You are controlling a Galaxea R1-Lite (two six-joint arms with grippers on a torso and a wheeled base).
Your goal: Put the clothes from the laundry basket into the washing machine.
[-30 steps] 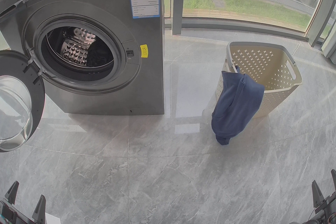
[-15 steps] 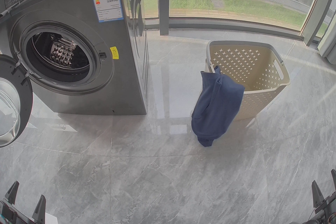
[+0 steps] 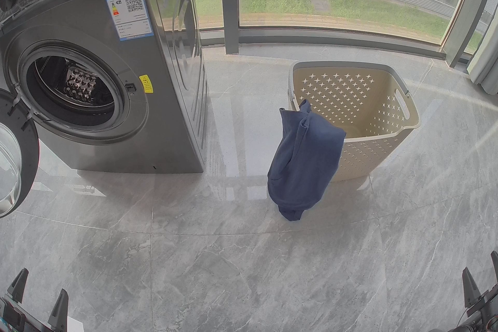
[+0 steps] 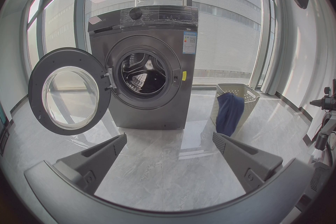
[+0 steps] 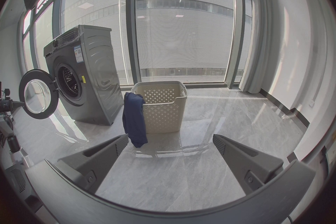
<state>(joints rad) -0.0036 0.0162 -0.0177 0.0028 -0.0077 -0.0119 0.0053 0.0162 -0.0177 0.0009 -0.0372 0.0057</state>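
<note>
While the blue garment (image 3: 305,162) hangs over the near-left rim of the laundry basket (image 3: 410,112), with most of its length draped down the outside wall and its lower end touching or almost touching the floor (image 3: 233,271), no transfer is under way. The basket stands on the floor to the right of the washing machine (image 3: 171,110), apart from it and in front of the window (image 3: 332,1). The machine's door (image 3: 28,151) is swung fully open to the left, which leaves the drum opening (image 3: 70,92) unobstructed. What lies in the dark lower part of the drum cannot be determined. The left gripper (image 4: 168,136) is held low on the near left with its jaws spread wide and nothing between them. The right gripper (image 5: 169,137) is held low on the near right, likewise wide and empty. Both are well apart from the garment and the basket. The step in hand is judged to be the approach to the basket, ahead of the first pick. The next move calls for bringing the right gripper, the nearer of the two, to the fold of cloth lying across the rim. The jaws should close on the cloth alone, not on the plastic edge. The lift should be high enough to free the trailing end from the floor and the basket wall before the carry left to the drum. A grasp taken too low on the hanging part is likely to tip or drag the light basket.
</note>
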